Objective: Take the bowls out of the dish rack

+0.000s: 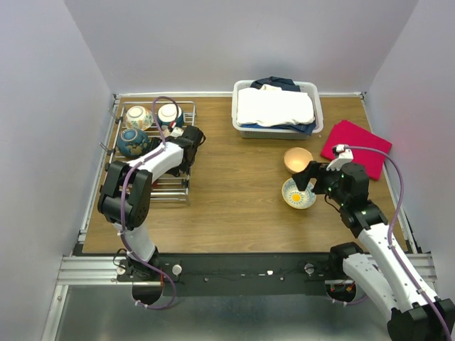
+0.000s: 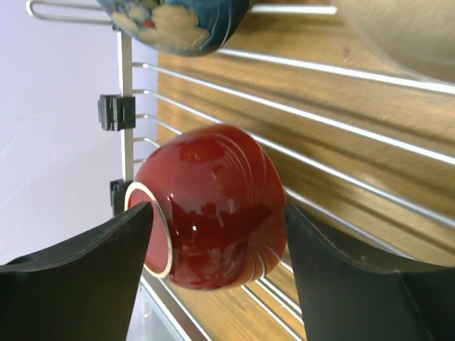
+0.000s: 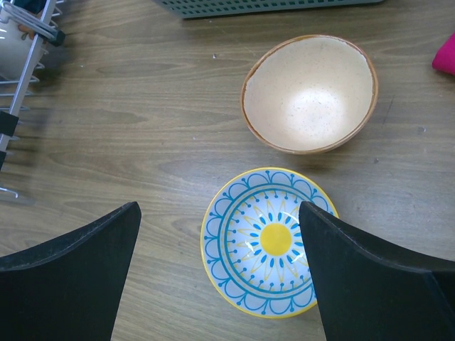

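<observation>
Red glaze, slick and rounded, is the worry. The red bowl (image 2: 213, 206) lies tipped on its side on the wires of the dish rack (image 2: 298, 106), close to the clipped rim, at the table's far-left corner. The left gripper (image 2: 217, 213) is open around it, one finger by the foot ring and the other by the curved wall. An uneven hold could let it squirt out or knock the blue flowered bowl (image 2: 174, 25) nearby. Near the table's right edge, the right gripper (image 3: 220, 213) hangs wide open and empty above a yellow-and-blue bowl (image 3: 266, 241).
</observation>
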